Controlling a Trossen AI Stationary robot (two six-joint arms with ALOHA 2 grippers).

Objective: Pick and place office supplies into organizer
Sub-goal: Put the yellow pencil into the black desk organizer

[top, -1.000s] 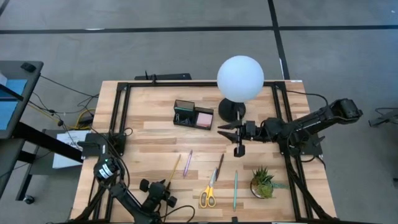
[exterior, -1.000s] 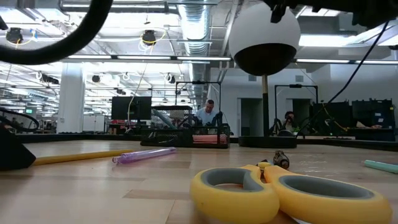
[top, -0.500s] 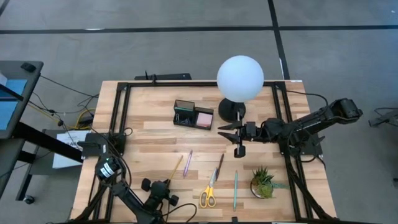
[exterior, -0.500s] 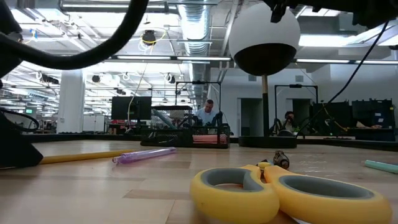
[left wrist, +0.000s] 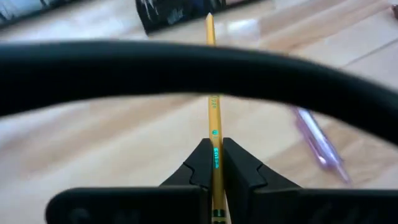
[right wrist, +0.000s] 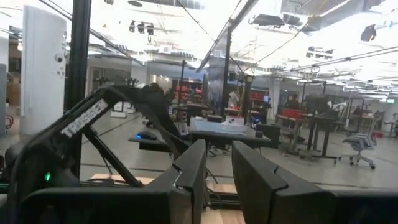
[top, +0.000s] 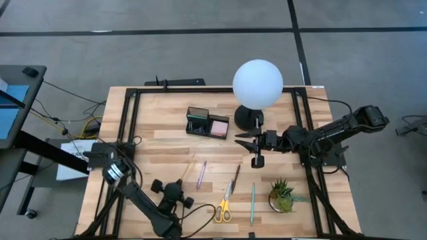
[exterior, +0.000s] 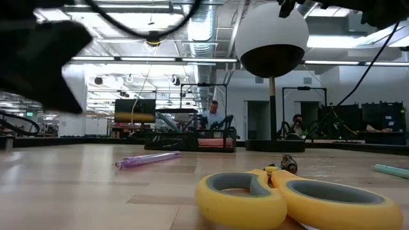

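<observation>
Meanwhile, the left gripper (left wrist: 213, 163) pinches a yellow pencil (left wrist: 211, 81) between its fingers (left wrist: 198, 163), the shaft running straight ahead from the fingertips with its tip aimed toward the black organizer (top: 207, 123) farther up the table. A purple pen (left wrist: 317, 144) lies on the wood just to one side of the fingers. The left arm is the nearer one to that organizer's pencil; the right gripper (top: 257, 143) waits close beside the lamp base (top: 247, 120), its fingers slightly apart and holding nothing.

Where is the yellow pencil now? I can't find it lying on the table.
The left gripper holds the yellow pencil off the table, at the front left, left of the purple pen.
</observation>
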